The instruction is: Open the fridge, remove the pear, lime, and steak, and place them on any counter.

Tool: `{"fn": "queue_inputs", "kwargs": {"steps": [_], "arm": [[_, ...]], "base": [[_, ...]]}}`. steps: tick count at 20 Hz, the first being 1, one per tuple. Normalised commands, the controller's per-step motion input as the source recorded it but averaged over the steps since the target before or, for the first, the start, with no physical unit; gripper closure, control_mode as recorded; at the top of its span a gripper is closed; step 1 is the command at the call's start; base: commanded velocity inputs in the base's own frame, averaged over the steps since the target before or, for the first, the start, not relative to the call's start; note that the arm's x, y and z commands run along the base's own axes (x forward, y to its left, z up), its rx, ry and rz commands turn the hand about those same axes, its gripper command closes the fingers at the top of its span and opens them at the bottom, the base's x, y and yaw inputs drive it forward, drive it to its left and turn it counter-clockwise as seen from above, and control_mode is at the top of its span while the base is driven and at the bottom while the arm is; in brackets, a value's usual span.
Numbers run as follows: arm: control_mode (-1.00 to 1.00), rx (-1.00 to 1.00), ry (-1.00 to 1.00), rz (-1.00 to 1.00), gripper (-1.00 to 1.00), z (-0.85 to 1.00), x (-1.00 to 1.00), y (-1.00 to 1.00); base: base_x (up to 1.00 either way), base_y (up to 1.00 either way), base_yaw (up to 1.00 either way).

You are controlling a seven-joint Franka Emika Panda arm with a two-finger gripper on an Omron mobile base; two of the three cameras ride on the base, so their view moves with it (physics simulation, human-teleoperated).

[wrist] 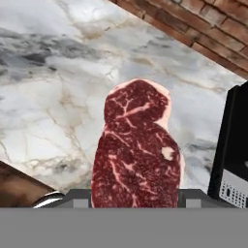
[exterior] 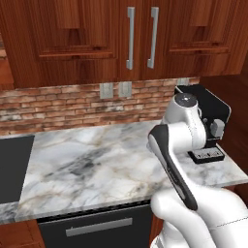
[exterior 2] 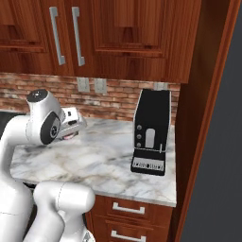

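Note:
The steak (wrist: 138,155), a marbled red slab, stands up between my two fingertips in the hand view. My gripper (wrist: 134,199) is shut on it, above the white and grey marble counter (wrist: 48,97). In the right base view the gripper (exterior 2: 73,130) hangs over the counter (exterior 2: 108,160) near the brick wall, with a pink edge of the steak (exterior 2: 70,137) under it. My arm hides the gripper in the left base view, above the counter (exterior: 97,164). The pear and the lime are out of view. I cannot tell whether the tall grey surface (exterior 2: 222,142) at the far right is the fridge.
A black coffee machine (exterior 2: 151,132) stands at the counter's right end, close to the steak's right side (wrist: 235,155). The black stovetop (exterior: 12,169) borders the counter on the left. Dark wood cabinets (exterior: 140,38) hang above the brick wall (exterior: 72,104).

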Motion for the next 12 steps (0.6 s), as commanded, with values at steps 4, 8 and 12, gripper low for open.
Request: {"fn": "queue_inputs", "kwargs": {"steps": [4, 8, 12], "arm": [[-1.00, 0.00, 0.20, 0.08, 1.00, -0.73, 0.87, 0.00], [-1.00, 0.00, 0.13, 0.05, 1.00, -0.81, 0.82, 0.00], [-1.00, 0.00, 0.09, 0.04, 1.00, -0.83, 0.74, 0.00]], "base": [[0.00, 0.00, 0.00], [0.00, 0.00, 0.00], [0.00, 0.00, 0.00]]}}
